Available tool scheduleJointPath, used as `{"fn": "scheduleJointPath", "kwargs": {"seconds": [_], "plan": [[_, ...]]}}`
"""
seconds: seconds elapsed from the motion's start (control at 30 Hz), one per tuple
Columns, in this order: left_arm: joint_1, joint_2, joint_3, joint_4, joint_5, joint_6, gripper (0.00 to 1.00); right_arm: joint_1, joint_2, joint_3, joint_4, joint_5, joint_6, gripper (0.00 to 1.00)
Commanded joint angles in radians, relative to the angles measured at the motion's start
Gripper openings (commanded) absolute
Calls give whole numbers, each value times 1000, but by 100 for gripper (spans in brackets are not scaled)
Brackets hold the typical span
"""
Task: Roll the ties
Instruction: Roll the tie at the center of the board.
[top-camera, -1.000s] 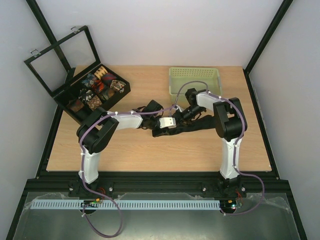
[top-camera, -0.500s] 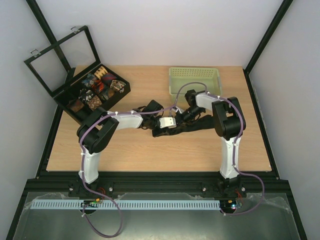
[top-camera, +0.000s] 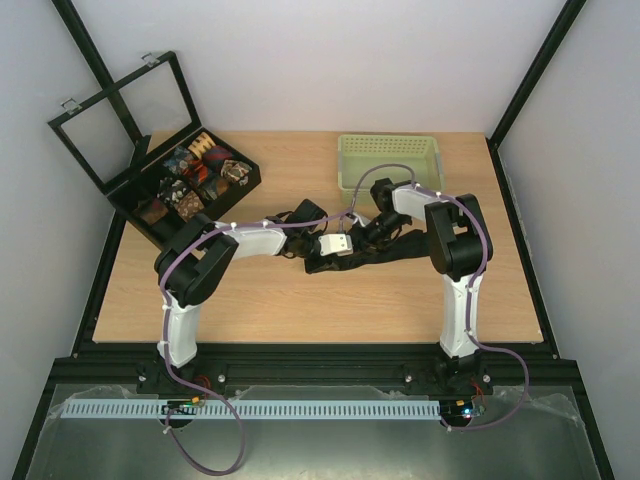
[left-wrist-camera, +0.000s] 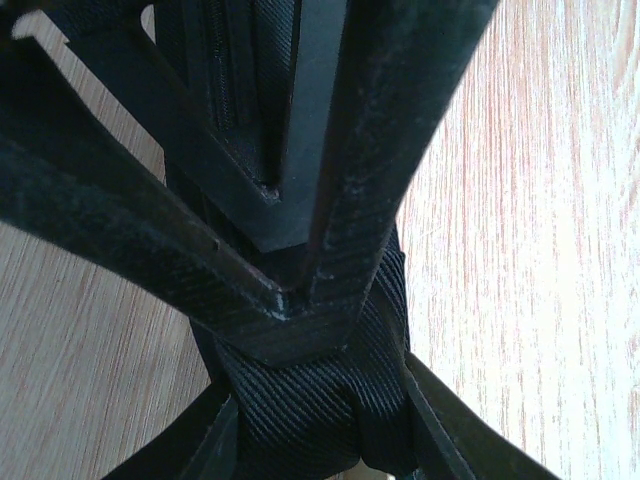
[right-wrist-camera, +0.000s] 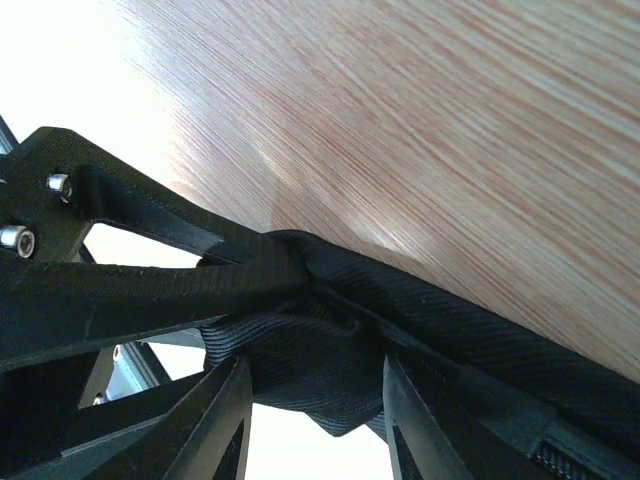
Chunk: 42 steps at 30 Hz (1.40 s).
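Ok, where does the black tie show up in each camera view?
Top external: the black tie lies mid-table, in front of the green basket.
Left wrist: bunched at lower centre.
Right wrist: bunched at lower centre, trailing off to the right.
Shared landmark: the wooden table lies under it in all three.

Beyond the tie, the basket is blocking the far edge, leaving only a narrow strip of table open between them. Far left of the tie, the box and its raised lid are closing off that corner. The left gripper is crowding the tie's left end and the right gripper its middle. Nearer than the tie, bare wood is lying open between the two arms.
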Motion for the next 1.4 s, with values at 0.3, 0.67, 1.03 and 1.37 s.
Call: {"fn": "scheduleJointPath", "kwargs": {"seconds": [0.3, 0.67, 1.03, 1.37], "plan": [[2, 64, -21, -66, -32, -16, 39, 31, 82, -9, -29, 164, -17, 1], [105, -125, -289, 446, 207, -177, 96, -61, 178, -30, -37, 124, -75, 1], [176, -217, -485, 1069, 226, -754, 99, -84, 210, -3, -30, 122, -90, 1], [172, -140, -411, 909, 306, -592, 99, -85, 188, -47, 6, 104, -60, 1]]}}
